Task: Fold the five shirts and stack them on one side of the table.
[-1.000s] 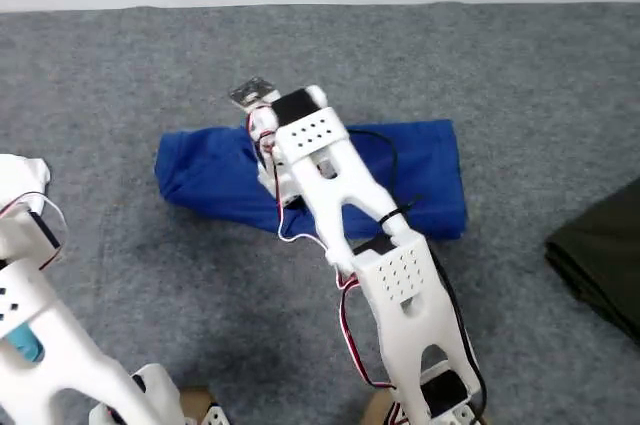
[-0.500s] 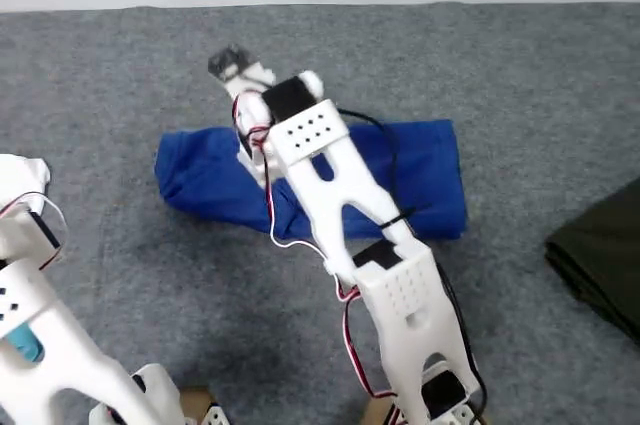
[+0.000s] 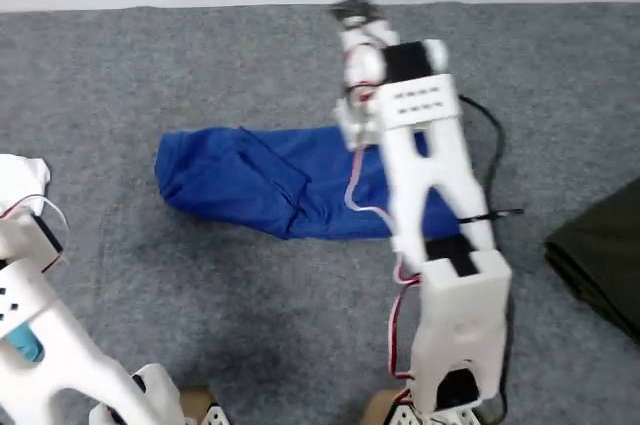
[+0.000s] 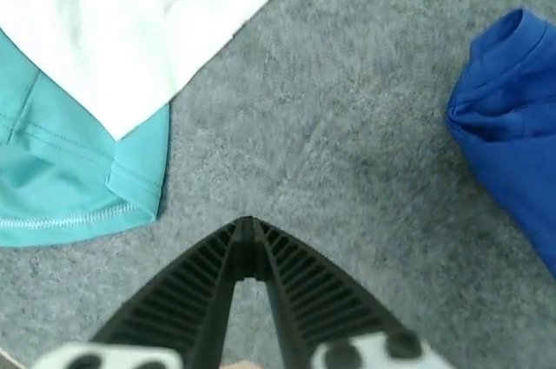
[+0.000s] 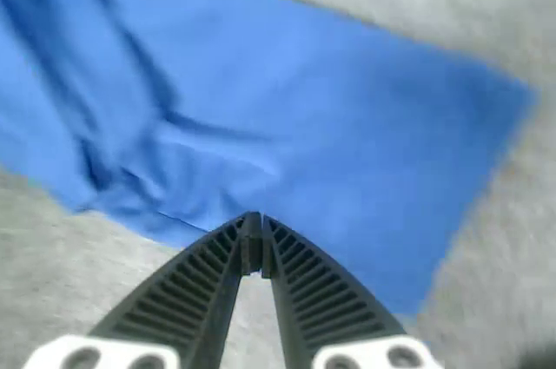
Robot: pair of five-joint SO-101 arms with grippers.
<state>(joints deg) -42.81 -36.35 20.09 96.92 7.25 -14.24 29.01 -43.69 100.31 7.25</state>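
A blue shirt [image 3: 270, 180] lies folded into a long band on the grey, carpet-like worktop [image 3: 150, 65], its long axis running side to side across the high view. The end away from the right arm [image 3: 430, 155] is bunched and creased, with a diagonal fold standing up from the cloth. The other end lies flatter and squarer, and the white arm crosses over it. The fabric looks soft and matte.

In its wrist view the right pincer [image 5: 253, 217] hangs above the blue shirt [image 5: 287, 108]. Its two black, ribbed fingers are pressed together at the tips and hold nothing.

The left pincer [image 4: 246, 226] is likewise closed tip to tip and empty. It sits over bare worktop, well apart from the rounded, folded end of the blue shirt [image 4: 512, 100]. On the far side of that pincer from the blue shirt, a white shirt [image 4: 130, 22] lies partly on top of a teal shirt [image 4: 61, 169] with a stitched hem.

A dark shirt [image 3: 600, 255] lies beyond the blue shirt's flat end, at the edge of the high view.
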